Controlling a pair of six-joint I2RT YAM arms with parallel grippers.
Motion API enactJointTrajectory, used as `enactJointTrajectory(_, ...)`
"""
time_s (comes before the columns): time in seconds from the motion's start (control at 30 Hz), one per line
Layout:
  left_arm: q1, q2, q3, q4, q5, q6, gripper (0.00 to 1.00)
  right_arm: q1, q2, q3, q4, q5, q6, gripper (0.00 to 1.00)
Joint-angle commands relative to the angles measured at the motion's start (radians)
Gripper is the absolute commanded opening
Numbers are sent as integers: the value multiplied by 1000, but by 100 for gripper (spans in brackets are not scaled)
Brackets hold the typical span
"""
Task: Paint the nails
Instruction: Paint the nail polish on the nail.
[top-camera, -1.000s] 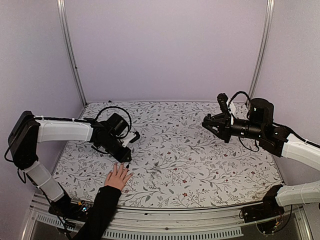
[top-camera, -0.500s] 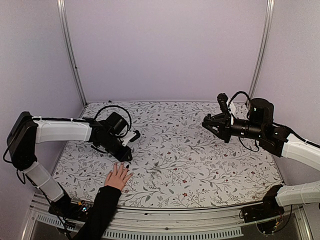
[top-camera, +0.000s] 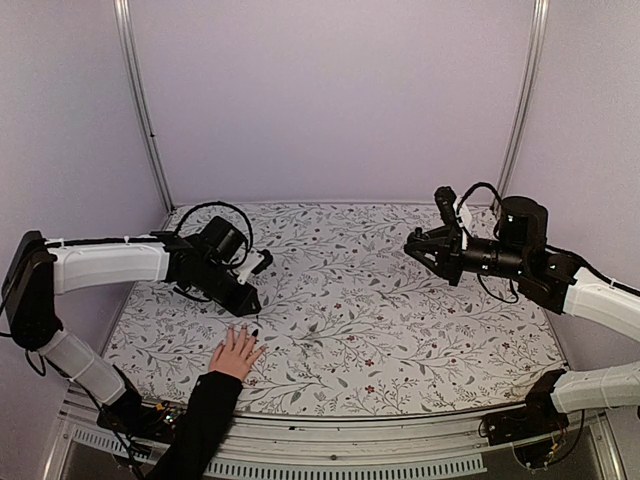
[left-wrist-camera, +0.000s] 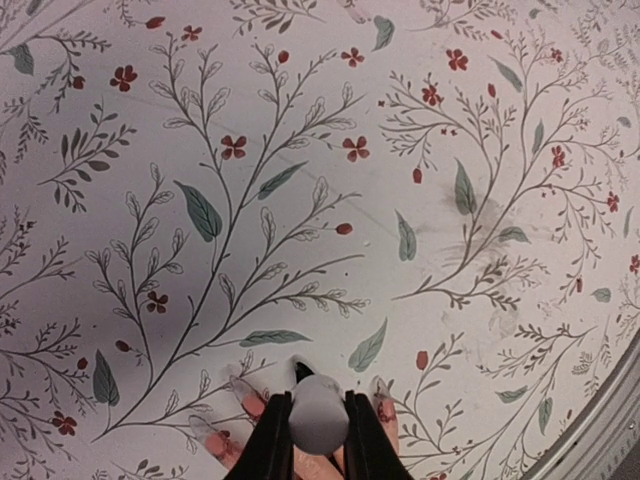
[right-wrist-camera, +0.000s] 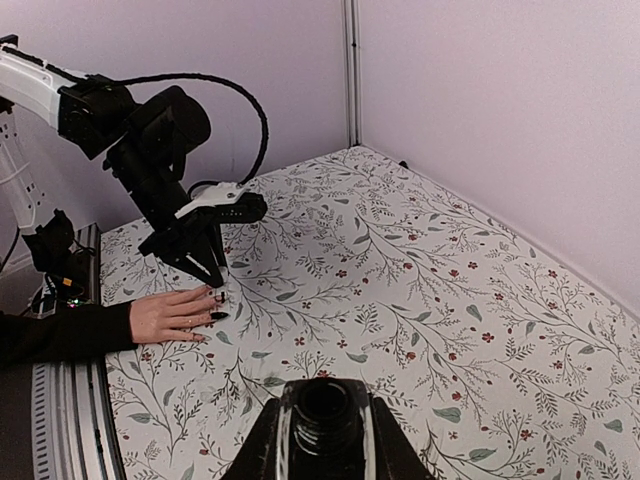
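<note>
Dark polish is on one nail (right-wrist-camera: 218, 298). Over the hand (top-camera: 235, 352) the left gripper (top-camera: 247, 303) pinches a grey cap (left-wrist-camera: 318, 415); the right gripper (top-camera: 412, 245) squeezes a black bottle (right-wrist-camera: 322, 410).

A white table covering (top-camera: 400, 320) printed with thin grey branches, green leaves and small red flowers is spreading over the whole work surface. A plain lavender back wall (top-camera: 330, 100) is rising behind it, and matching side walls are closing it in on the left (top-camera: 60, 120) and the right (top-camera: 590, 120). Two slim metal posts (top-camera: 143, 110) (top-camera: 521, 100) are running up the rear corners, leaning slightly outward in the overhead view. A pale metal rail (top-camera: 400, 437) is edging the near side of the table. Soft, even light is filling the enclosure, casting only faint shadows.
</note>
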Motion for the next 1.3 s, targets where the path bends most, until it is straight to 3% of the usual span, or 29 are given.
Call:
enactJointTrajectory(0.0, 12, -12, -24, -25, 0, -52, 0, -3, -24, -6, 19, -2, 3, 0)
enactJointTrajectory(1.27, 11, 80, -25, -32, -14, -45, 0, -3, -18, -8, 20, 3, 1, 0)
